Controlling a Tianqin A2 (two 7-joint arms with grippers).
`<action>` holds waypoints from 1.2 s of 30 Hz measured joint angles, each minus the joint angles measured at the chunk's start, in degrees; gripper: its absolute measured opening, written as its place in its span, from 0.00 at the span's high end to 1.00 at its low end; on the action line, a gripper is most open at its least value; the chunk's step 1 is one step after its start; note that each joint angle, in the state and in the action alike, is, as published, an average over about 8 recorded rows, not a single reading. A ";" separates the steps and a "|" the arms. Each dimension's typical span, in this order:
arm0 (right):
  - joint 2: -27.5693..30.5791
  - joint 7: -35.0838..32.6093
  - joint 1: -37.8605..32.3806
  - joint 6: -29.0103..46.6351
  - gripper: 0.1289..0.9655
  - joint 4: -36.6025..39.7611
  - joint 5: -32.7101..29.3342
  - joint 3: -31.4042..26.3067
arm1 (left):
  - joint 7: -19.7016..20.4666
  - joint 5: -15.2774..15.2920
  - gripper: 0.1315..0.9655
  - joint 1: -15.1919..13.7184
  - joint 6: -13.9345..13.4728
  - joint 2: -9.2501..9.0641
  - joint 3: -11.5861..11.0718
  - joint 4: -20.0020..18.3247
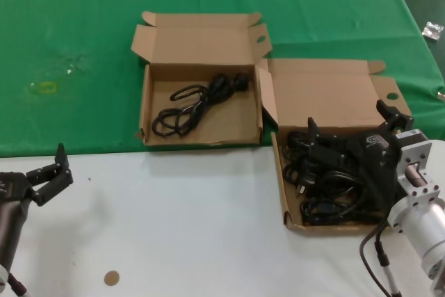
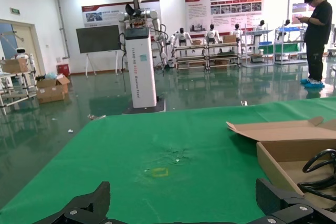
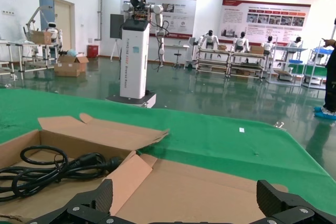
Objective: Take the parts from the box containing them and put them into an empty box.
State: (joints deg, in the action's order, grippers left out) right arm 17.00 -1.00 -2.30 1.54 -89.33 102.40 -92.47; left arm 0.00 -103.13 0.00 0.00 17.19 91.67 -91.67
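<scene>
The box containing the parts point(image 1: 281, 172) sits at the right with a pile of black power cords point(image 1: 327, 182) in it. My right gripper point(image 1: 346, 117) is open and empty, hovering over this pile, its fingers pointing toward the raised lid point(image 3: 220, 182). The other box point(image 1: 147, 99), to the left on the green cloth, holds one coiled black cord point(image 1: 191, 106), which also shows in the right wrist view point(image 3: 44, 169) and the left wrist view point(image 2: 320, 174). My left gripper point(image 1: 49, 175) is open and empty, parked at the near left over the white table.
Green cloth point(image 1: 69, 46) covers the far half of the table, with a yellowish mark point(image 1: 45, 87) at its left. A small brown disc point(image 1: 111, 278) lies on the white surface near the front. The two boxes touch at their inner corners.
</scene>
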 joint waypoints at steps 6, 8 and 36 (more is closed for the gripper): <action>0.00 0.00 0.00 0.00 0.00 0.00 0.00 0.00 | 0.00 0.00 0.00 0.00 0.00 0.00 0.00 0.00; 0.00 0.00 0.00 0.00 0.00 0.00 0.00 0.00 | 0.00 0.00 0.00 0.00 0.00 0.00 0.00 0.00; 0.00 0.00 0.00 0.00 0.00 0.00 0.00 0.00 | 0.00 0.00 0.00 0.00 0.00 0.00 0.00 0.00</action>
State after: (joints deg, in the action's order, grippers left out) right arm 17.00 -1.00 -2.30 1.54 -89.33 102.40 -92.47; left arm 0.00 -103.13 0.00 0.00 17.19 91.67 -91.67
